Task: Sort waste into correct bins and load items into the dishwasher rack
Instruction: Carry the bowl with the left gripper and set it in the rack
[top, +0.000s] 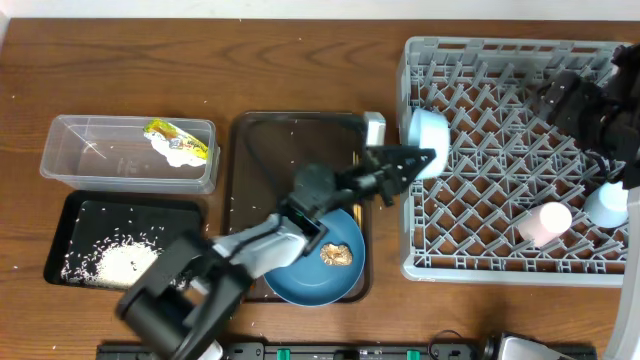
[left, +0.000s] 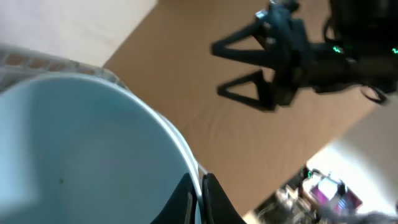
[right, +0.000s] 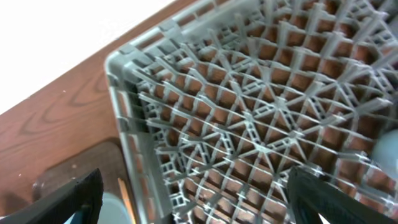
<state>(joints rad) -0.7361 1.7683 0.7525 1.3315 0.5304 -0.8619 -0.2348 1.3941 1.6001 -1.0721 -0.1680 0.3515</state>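
Left gripper (top: 430, 158) seemingly pinches the small pale bowl (top: 426, 130) at the left wall of the dishwasher rack (top: 480, 205); right gripper (right: 196, 199) hangs spread. Pink cup (top: 548, 222) and light blue cup (top: 607, 203) are racked; blue plate (top: 300, 282), with brown lump (top: 337, 256), waits.

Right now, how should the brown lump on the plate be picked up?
Pinch the lump across its narrower width, with the pincer coming straight down from above. It lies loose on the flat of the plate, and the raised rim would likely block a sideways approach. It looks small and irregular, so a gentle close is probably best.
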